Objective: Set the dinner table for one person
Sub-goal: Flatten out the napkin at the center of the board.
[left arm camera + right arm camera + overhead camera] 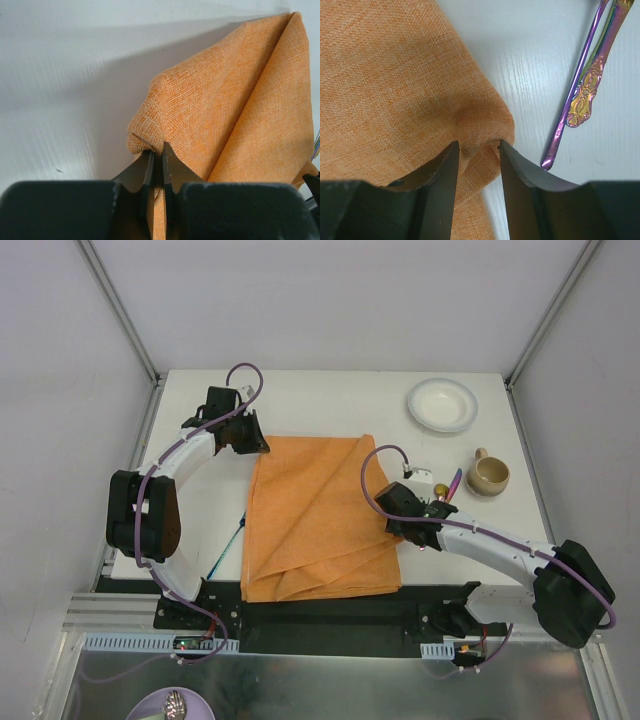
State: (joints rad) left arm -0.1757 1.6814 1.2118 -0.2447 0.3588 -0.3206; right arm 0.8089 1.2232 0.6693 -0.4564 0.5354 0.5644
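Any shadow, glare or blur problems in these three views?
Top view: even light, sharp, soft shadows under both arms. Left wrist view: the raised cloth throws a broad grey shadow across the table; the near fingers are dark and soft. Right wrist view: weave is sharp, the cutlery glints, fingers slightly blurred.

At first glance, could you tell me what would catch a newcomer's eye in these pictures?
The orange cloth spread over the middle of the white dinner table stands out first. Both arms work on it: the left gripper pinches its far left corner shut, and the right gripper has its jaws around a fold at the right edge. To the right sit a white plate, a tan mug and iridescent purple cutlery.
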